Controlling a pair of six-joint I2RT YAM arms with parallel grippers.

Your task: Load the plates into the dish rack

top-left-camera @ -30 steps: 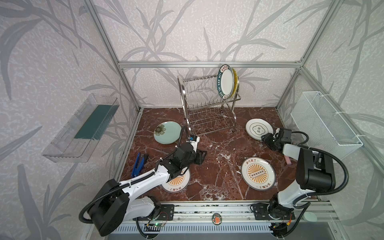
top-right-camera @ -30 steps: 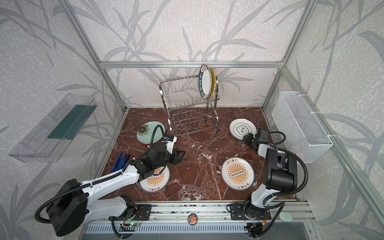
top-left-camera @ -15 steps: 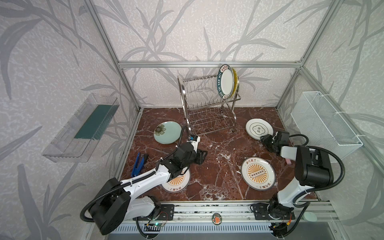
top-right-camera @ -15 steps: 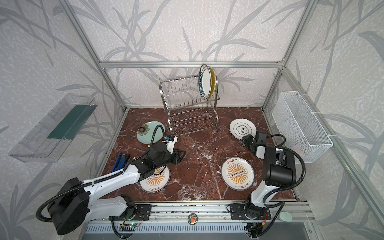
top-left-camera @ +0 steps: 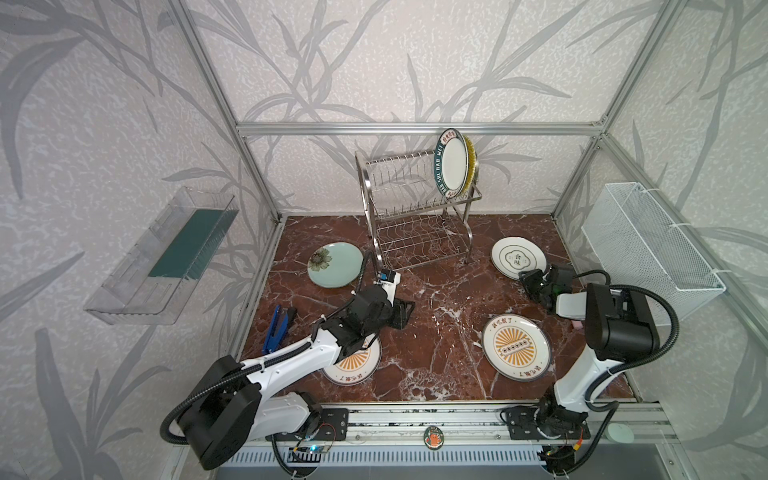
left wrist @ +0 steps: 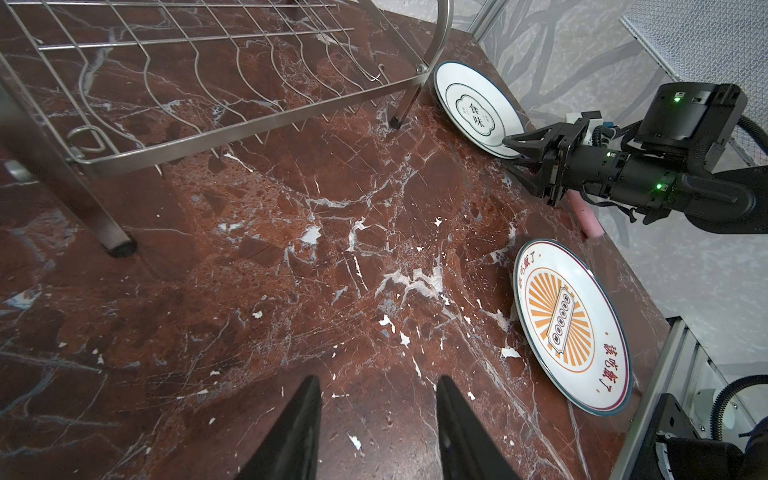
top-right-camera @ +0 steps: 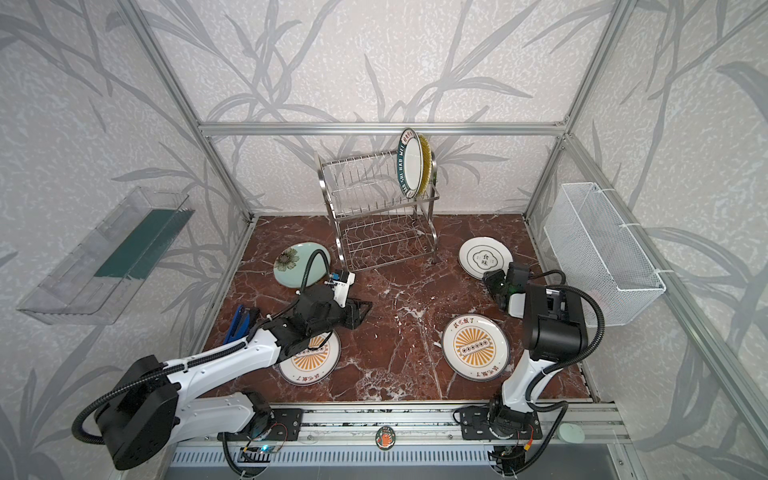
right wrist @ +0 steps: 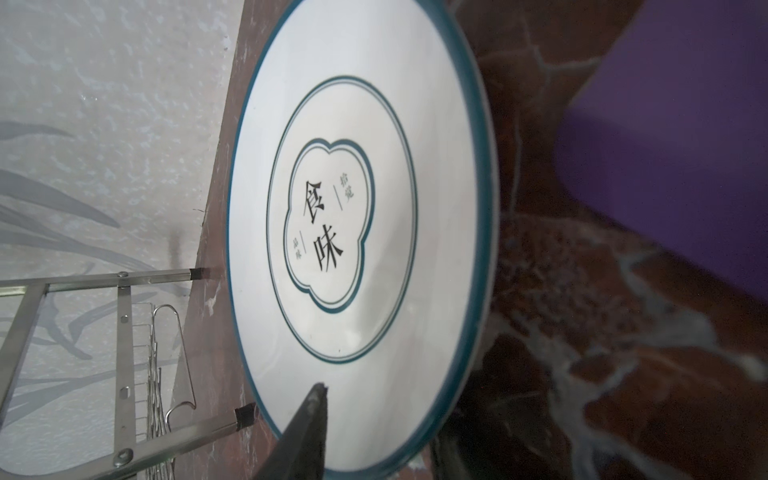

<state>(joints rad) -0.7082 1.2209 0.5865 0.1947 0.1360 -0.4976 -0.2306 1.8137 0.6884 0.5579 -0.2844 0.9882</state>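
The steel dish rack (top-left-camera: 411,216) (top-right-camera: 374,208) stands at the back with a green-rimmed plate (top-left-camera: 453,168) and a yellow plate (top-left-camera: 472,166) upright on its top tier. A celadon plate (top-left-camera: 334,264), two sunburst plates (top-left-camera: 516,347) (top-left-camera: 357,368) and a white plate with a dark outline motif (top-left-camera: 518,256) (right wrist: 361,199) lie flat on the table. My right gripper (top-left-camera: 524,277) (right wrist: 380,419) straddles the motif plate's near rim, one finger over its face and one under it; I cannot tell whether it pinches. My left gripper (top-left-camera: 409,309) (left wrist: 378,380) is open and empty over bare marble.
A blue tool (top-left-camera: 276,328) lies at the table's left edge. A clear tray (top-left-camera: 166,253) hangs on the left wall and a white mesh basket (top-left-camera: 648,241) on the right wall. A pink object (left wrist: 586,216) lies under the right arm.
My right gripper has slid onto the motif plate's near rim and its jaws have narrowed. The left arm and all the plates have stayed put.
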